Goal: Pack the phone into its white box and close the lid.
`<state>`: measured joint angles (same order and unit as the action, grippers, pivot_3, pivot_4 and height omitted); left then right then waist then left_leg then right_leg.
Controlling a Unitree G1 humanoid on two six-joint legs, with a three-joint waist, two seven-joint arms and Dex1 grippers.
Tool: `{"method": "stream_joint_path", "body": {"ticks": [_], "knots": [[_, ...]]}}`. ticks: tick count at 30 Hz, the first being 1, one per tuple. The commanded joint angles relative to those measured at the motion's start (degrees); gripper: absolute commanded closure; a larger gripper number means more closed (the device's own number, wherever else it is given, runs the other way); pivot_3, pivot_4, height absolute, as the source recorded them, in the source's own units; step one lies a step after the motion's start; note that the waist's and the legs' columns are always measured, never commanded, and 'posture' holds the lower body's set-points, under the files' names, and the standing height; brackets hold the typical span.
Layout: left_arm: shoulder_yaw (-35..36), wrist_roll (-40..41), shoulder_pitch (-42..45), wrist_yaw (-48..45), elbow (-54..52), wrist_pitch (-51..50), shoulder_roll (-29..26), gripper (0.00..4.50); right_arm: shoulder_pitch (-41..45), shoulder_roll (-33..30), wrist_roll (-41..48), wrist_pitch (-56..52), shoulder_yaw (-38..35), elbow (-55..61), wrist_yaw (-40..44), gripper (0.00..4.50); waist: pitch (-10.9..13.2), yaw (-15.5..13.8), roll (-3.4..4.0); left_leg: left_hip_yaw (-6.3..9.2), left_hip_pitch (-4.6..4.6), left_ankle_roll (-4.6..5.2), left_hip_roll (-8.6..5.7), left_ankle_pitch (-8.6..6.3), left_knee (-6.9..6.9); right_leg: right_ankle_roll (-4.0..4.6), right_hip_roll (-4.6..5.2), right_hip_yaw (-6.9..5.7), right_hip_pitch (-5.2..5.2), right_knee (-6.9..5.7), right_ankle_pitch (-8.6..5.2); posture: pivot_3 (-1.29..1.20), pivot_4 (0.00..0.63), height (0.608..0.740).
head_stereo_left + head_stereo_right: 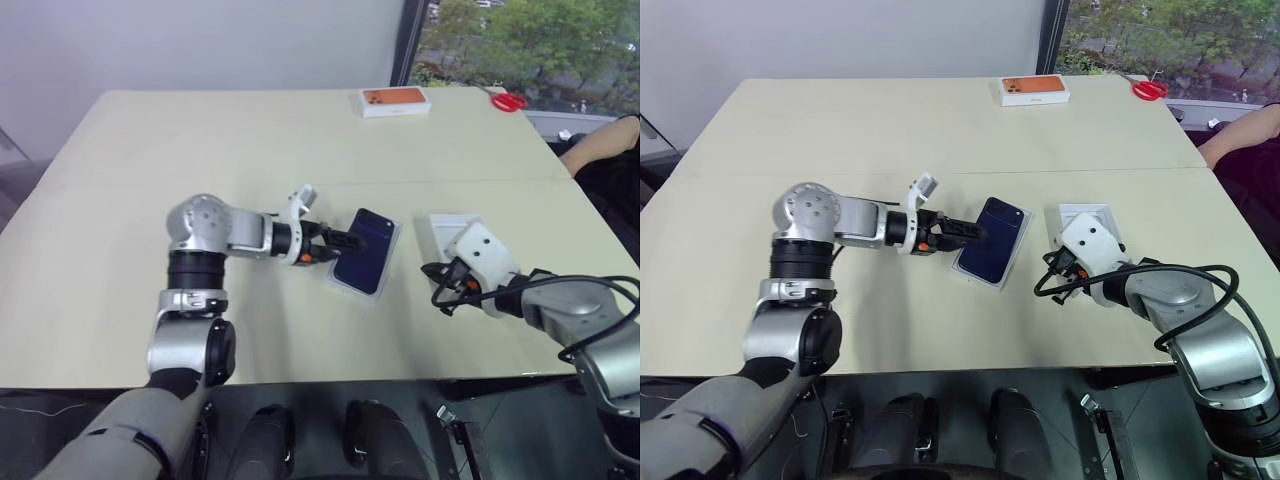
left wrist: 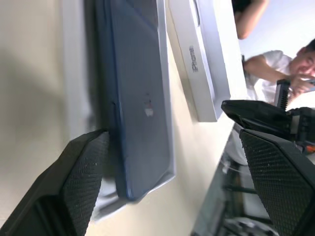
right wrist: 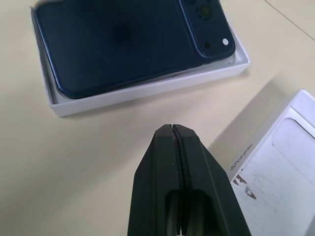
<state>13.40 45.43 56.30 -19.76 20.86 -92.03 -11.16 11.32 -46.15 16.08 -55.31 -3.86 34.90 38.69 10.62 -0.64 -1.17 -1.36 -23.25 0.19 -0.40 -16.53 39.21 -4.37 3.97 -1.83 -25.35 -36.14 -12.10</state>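
Note:
The dark blue phone (image 1: 365, 250) lies back side up in the white box (image 3: 147, 93) at mid-table, its camera cluster at the far end. My left gripper (image 1: 975, 232) is at the phone's left long edge, open; in the left wrist view one finger (image 2: 83, 177) is beside the box's rim and the other stands well apart. The lid (image 1: 448, 228) sits open side up just right of the box, partly behind my right wrist. My right gripper (image 3: 172, 129) is shut on nothing, hovering between the box and the lid.
A white box with an orange phone picture (image 1: 395, 100) and red scissors (image 1: 510, 101) lie at the table's far edge. A person's arm (image 1: 600, 145) rests past the far right corner. Bare tabletop stretches left of and beyond the box.

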Motion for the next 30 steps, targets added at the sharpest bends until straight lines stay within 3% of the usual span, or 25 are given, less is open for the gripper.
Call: {"method": "stream_joint_path", "body": {"ticks": [1,4,7,10,11,13,16,19,20,30], "knots": [[-0.34,4.73,1.09,-2.63,-4.26,-0.47,-4.67,0.07,1.18,-1.15,0.56,0.97,-0.35,1.52,0.10,4.50,0.00,0.00,0.00,0.00,0.00,0.00,0.00,0.00,0.01,0.00,0.00,0.00,0.00,0.00,0.00,0.00,0.150,0.740],[-0.49,4.02,1.76,-3.71,-7.25,-0.40,-7.98,0.07,1.59,-1.13,0.45,1.32,0.10,0.92,0.08,4.50,0.00,0.00,0.00,0.01,0.00,0.00,0.00,0.00,0.01,0.00,0.00,0.00,0.00,0.00,0.00,0.00,0.150,0.740],[-7.00,-1.78,-0.96,-6.25,-12.45,9.31,-12.98,0.07,2.42,-0.69,0.05,1.50,1.00,-0.10,-0.44,4.50,0.00,-0.04,0.00,0.00,0.00,0.00,-0.01,0.00,0.01,0.01,0.00,0.00,0.01,0.01,0.00,0.00,0.150,0.740],[-10.09,-5.52,-4.03,-8.13,-13.95,17.03,-14.60,0.07,3.39,-0.03,-0.55,1.12,1.81,-1.28,-1.68,4.50,-0.02,-0.06,0.04,-0.03,0.03,-0.01,-0.01,0.00,0.01,0.01,0.02,0.03,0.02,0.01,0.00,0.00,0.150,0.740],[-11.27,-7.44,-6.23,-9.27,-15.87,22.72,-14.35,0.30,4.24,0.58,-1.03,0.47,2.23,-2.49,-2.76,4.50,-0.03,-0.09,0.04,-0.03,0.03,-0.01,-0.01,0.01,0.01,0.02,0.02,0.02,0.02,0.01,0.00,0.00,0.150,0.740],[-15.10,-10.64,-9.04,-11.45,-18.55,28.93,-14.94,0.91,5.32,1.46,-1.13,-0.62,2.70,-3.96,-4.17,4.50,-0.02,-0.08,0.04,-0.06,0.04,-0.02,-0.01,0.01,0.01,0.02,0.06,0.04,0.03,0.01,0.00,0.00,0.150,0.740],[-27.79,-20.65,-12.32,-14.97,-20.10,37.91,-18.32,2.39,6.64,3.00,-0.36,-2.27,3.12,-4.69,-5.37,4.50,-0.02,-0.15,0.03,-0.06,-0.01,-0.02,-0.02,0.01,0.01,0.03,0.06,0.08,0.01,0.04,0.00,0.00,0.150,0.740],[-33.72,-26.59,-13.35,-17.71,-18.93,45.18,-19.18,4.06,7.56,4.18,-0.36,-4.03,4.01,-5.01,-6.47,4.50,-0.02,-0.13,0.04,-0.08,0.00,0.00,-0.04,0.00,0.01,0.04,0.06,0.08,0.02,0.04,0.00,0.00,0.150,0.740],[-34.40,-27.25,-13.43,-18.90,-18.22,46.60,-18.84,4.43,7.92,4.55,-0.57,-4.61,4.66,-5.19,-6.91,4.50,-0.02,-0.14,0.04,-0.08,-0.01,0.00,-0.04,0.00,0.01,0.04,0.06,0.06,0.01,0.04,-0.01,0.00,0.150,0.740],[-41.76,-33.14,-13.76,-30.64,-17.87,52.47,-17.68,4.43,10.31,7.81,-2.37,-9.43,12.18,-5.92,-11.06,4.50,-0.02,-0.04,0.04,-0.08,-0.02,0.06,0.00,-0.02,0.03,0.03,-0.02,0.04,0.00,0.04,0.00,0.00,0.150,0.740]]}}
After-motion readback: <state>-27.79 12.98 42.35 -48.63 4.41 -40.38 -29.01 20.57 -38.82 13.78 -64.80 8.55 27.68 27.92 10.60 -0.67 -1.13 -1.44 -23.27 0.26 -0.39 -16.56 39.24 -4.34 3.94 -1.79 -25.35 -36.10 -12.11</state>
